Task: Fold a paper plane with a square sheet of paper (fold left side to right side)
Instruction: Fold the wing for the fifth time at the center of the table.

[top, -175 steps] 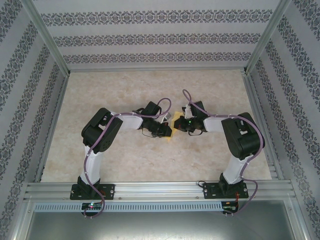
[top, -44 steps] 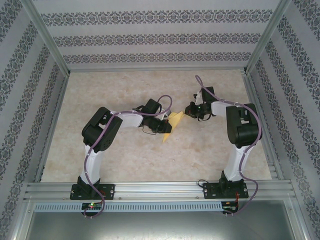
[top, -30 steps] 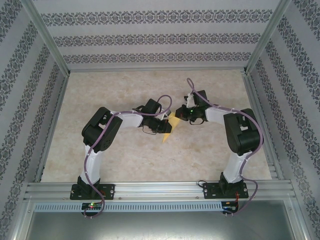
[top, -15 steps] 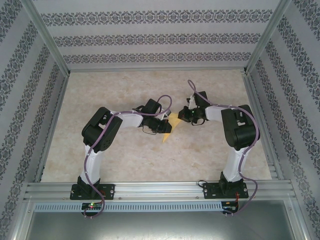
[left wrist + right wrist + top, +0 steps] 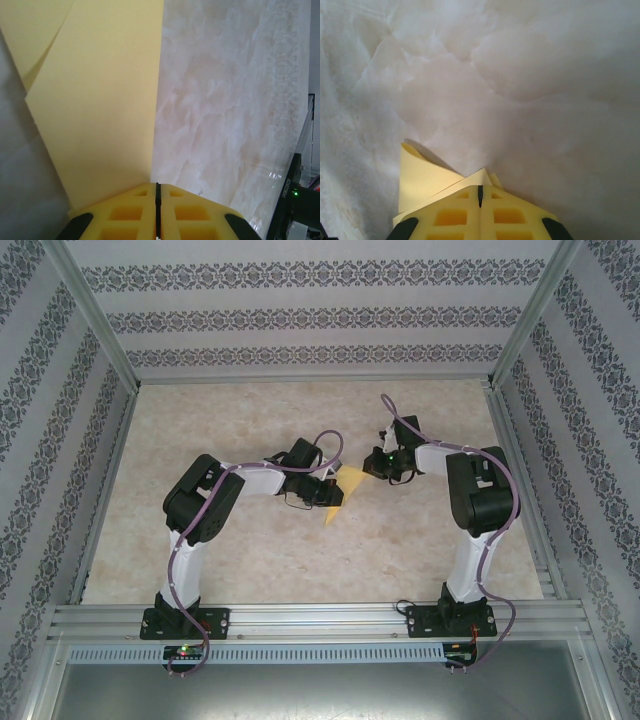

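The yellow square sheet of paper, folded into layers, lies between my two grippers on the middle of the table. One pointed end sticks out toward the near side. My left gripper is shut on its left part. In the left wrist view the sheet fans out up and left from the closed left gripper. My right gripper is shut on the right end. In the right wrist view, layered paper corners poke out around the closed right gripper.
The marble-patterned table top lies under both arms. Aluminium frame rails run along the near edge and both sides, with patterned walls behind. Purple cables loop over both wrists.
The right gripper has shifted a little to the right, and its elbow has swung inward, so slightly more paper shows between the grippers. The left arm has stayed still.
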Controlling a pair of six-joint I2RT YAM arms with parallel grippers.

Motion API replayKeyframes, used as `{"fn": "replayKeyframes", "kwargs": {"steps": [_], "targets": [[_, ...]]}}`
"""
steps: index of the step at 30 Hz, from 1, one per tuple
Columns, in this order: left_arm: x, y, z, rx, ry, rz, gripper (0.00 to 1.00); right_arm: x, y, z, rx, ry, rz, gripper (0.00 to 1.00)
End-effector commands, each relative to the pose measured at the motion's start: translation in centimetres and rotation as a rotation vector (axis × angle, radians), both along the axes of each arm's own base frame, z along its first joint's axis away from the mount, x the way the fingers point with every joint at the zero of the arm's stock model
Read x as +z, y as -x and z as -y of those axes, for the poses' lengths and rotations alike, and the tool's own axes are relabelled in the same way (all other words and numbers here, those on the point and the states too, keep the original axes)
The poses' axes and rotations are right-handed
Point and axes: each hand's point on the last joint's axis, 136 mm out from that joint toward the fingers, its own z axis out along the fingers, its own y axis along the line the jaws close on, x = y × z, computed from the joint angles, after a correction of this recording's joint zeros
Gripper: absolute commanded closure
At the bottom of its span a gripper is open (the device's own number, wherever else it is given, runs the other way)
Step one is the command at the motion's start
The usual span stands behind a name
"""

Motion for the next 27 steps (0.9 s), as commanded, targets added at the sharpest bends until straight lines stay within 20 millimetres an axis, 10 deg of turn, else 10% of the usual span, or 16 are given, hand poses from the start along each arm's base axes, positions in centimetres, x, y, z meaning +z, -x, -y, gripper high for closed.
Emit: {"fn": "replayKeyframes", "kwargs": {"steps": [1,7,13,20,27], "targets": [[-4.7,3.4,-2.6,0.019,-0.140,-0.161,0.89,-0.9,-1.2,2.4,-0.045,0.078,0.001,0.97],[-3.9,3.0,-2.0,0.020,-0.108,-0.152,0.88,1.9,-1.9,2.5,-0.055,0.058,0.066,0.97],[-2.6,2.5,-1.4,0.020,-0.081,-0.131,0.86,5.1,1.4,-1.5,0.016,-0.071,0.122,0.97],[-1.3,2.2,-1.2,0.018,-0.063,-0.111,0.85,3.1,3.9,-5.7,0.054,-0.142,0.037,0.97],[2.9,1.6,0.3,-0.008,0.041,-0.073,0.83,-0.6,4.1,-5.6,0.041,-0.091,-0.056,0.96]]}}
